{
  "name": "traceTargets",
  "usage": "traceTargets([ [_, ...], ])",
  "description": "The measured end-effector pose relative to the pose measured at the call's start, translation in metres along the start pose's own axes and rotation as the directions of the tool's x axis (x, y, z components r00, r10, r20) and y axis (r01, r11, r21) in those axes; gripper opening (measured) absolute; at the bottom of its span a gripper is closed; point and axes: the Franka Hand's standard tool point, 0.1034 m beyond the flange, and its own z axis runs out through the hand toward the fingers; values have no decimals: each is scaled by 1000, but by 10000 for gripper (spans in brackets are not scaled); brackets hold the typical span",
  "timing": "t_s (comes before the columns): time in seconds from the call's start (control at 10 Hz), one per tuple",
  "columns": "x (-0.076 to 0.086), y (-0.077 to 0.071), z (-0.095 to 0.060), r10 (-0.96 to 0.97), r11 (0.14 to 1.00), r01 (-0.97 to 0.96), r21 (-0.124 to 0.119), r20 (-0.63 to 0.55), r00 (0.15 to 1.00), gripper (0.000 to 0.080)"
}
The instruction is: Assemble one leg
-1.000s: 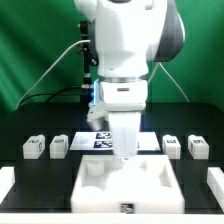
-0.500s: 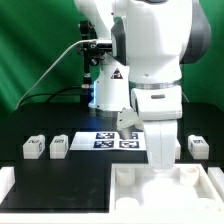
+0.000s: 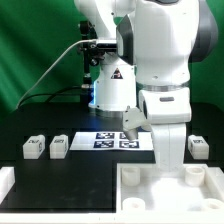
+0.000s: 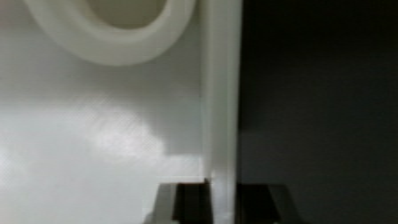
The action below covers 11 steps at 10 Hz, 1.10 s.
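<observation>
Counted in view: three legs [image 3: 34, 148] [image 3: 59, 147] [image 3: 198, 147], one white panel [image 3: 145, 196], one marker board [image 3: 112, 140], one gripper [image 4: 226, 205] clamped on the panel's rim.

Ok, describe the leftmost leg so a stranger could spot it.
Find the marker board on the black table. At the exterior view's left of it sit two small white legs: yours is the outer leg, not the inner leg nearer the board.
</observation>
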Motion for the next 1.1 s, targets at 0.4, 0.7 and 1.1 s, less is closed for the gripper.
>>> traceTargets([
  [0.4, -1, 0, 0, 2, 1000, -2, 0, 0, 1000, 412],
  [0.7, -1, 0, 0, 2, 1000, -2, 0, 0, 1000, 630],
  [1.1, -2, 0, 0, 3, 1000, -3, 0, 0, 1000, 649],
])
